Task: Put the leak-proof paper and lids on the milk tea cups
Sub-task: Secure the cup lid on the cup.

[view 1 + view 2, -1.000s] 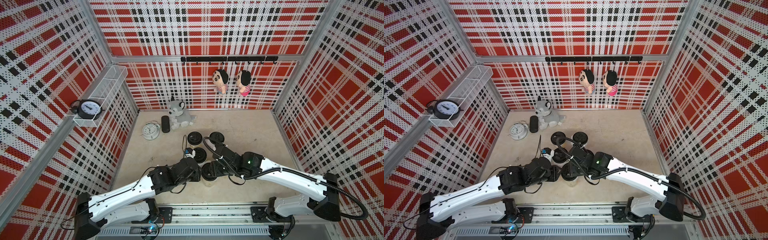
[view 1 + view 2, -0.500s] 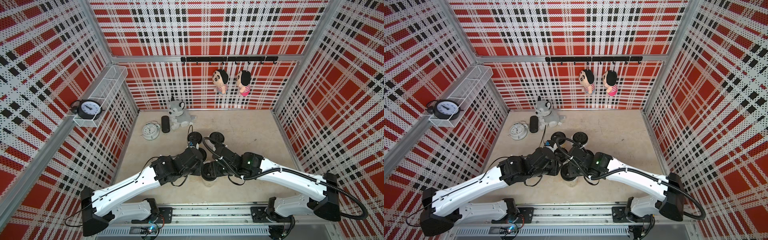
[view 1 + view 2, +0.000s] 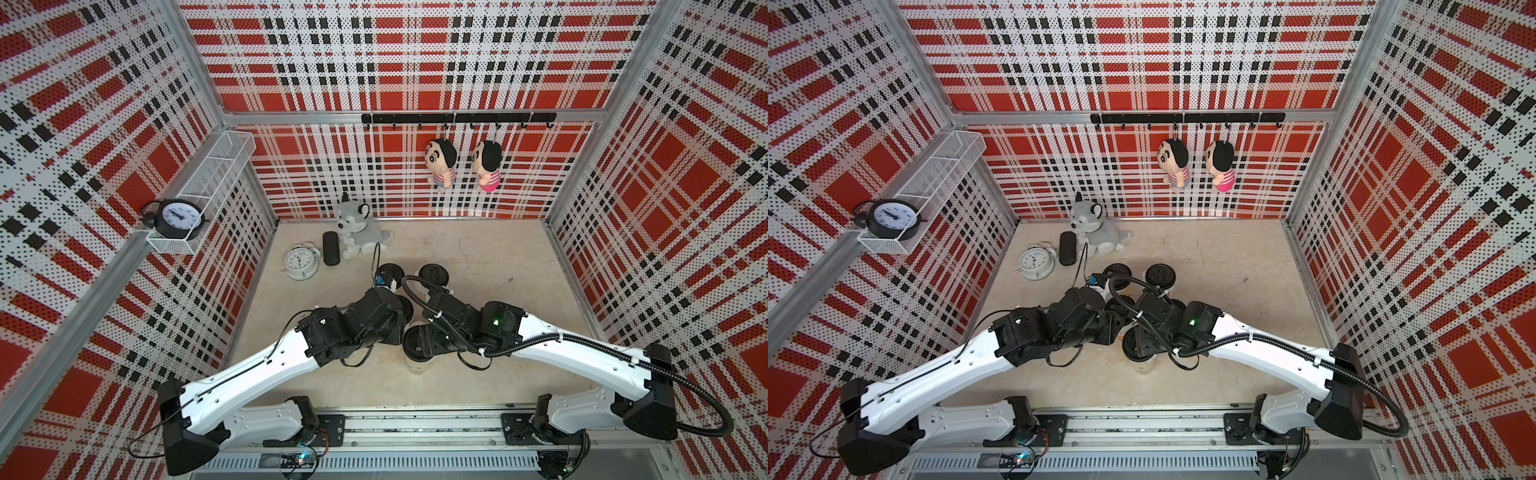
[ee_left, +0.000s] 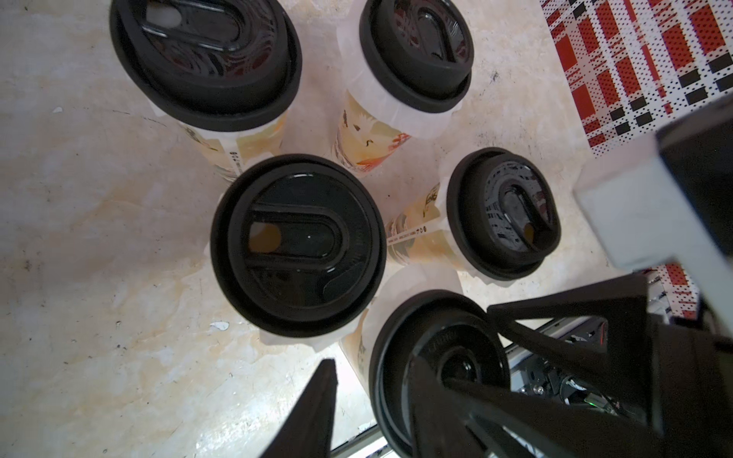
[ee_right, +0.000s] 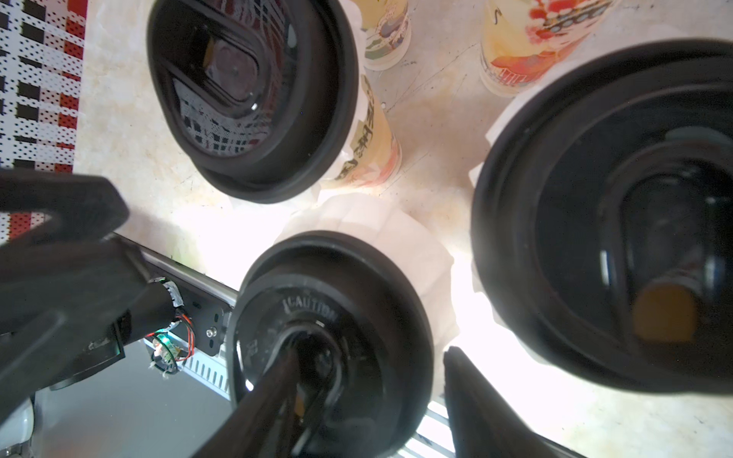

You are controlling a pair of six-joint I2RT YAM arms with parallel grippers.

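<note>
Several milk tea cups (image 4: 369, 138) with orange and yellow prints stand close together, each under a black lid (image 4: 297, 242). Whitish leak-proof paper (image 5: 377, 222) sticks out crinkled from under the lids. The nearest cup (image 3: 417, 365) stands by the front rail. My left gripper (image 4: 371, 361) is open, one finger beside this cup and one over its lid (image 4: 440, 368). My right gripper (image 5: 373, 351) is open too, one finger over the same lid (image 5: 329, 317) and one clear outside its rim. In both top views the two grippers (image 3: 399, 328) (image 3: 1150, 340) meet over that cup.
At the back left of the floor stand a white alarm clock (image 3: 301, 262), a black cylinder (image 3: 331, 248) and a grey plush dog (image 3: 355, 230). Two dolls (image 3: 440, 164) hang on the back wall. A wire shelf with a black clock (image 3: 176, 216) juts from the left wall.
The left arm has risen a little, over the cups. The right gripper's jaws have spread apart around the nearest lid; the right arm has stayed in place.
</note>
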